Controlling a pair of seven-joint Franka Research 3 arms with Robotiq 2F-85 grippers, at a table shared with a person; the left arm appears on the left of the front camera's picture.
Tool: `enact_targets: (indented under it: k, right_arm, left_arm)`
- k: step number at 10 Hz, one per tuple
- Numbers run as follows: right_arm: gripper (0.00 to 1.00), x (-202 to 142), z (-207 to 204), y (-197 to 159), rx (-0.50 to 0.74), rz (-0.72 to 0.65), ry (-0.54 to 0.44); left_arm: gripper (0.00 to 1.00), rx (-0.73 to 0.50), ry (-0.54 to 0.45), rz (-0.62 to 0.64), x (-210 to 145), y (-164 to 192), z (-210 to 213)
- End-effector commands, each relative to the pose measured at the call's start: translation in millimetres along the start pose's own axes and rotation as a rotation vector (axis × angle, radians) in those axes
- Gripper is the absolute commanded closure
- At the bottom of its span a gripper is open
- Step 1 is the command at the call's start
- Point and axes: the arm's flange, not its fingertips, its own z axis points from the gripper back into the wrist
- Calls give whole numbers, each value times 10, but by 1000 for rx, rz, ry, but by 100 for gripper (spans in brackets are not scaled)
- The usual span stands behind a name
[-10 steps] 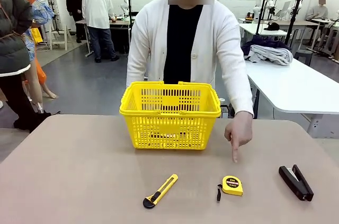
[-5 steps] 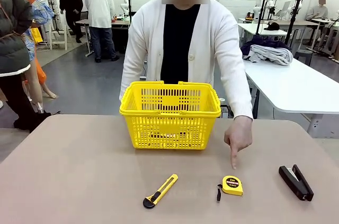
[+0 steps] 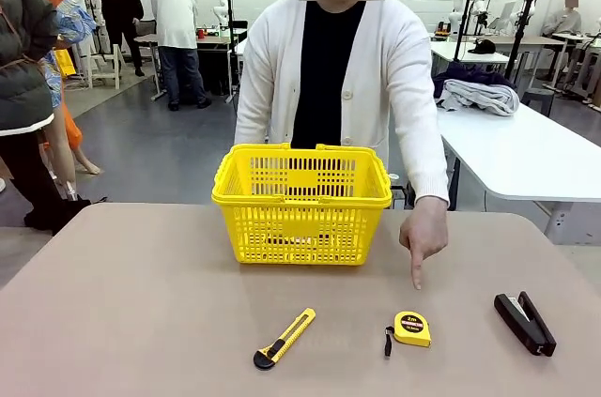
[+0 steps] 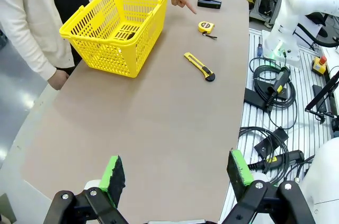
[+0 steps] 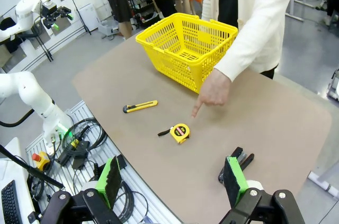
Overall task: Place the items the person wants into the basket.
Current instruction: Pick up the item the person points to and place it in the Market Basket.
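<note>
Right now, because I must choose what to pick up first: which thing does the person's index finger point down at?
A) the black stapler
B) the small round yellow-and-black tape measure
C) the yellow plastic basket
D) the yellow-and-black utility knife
B: the person's hand aims its index finger straight down at the small round yellow-and-black tape measure, fingertip close to its far side.

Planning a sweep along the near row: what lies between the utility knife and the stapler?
The tape measure, seen in the front view, between utility knife and stapler.
</note>
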Motion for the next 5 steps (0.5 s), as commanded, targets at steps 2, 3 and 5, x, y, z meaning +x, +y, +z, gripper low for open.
enact_targets:
  k: [2, 3, 5]
  right_arm:
    - [0, 468, -529, 81, 1, 31, 271]
    - [0, 594, -877, 117, -3, 56, 366]
    - [0, 753, -1631, 306, -34, 138, 516]
  left_arm:
    - [0, -5, -20, -19, -5, 5, 13]
    - [0, -5, -20, -19, -5, 5, 13]
    - [0, -5, -20, -19, -5, 5, 13]
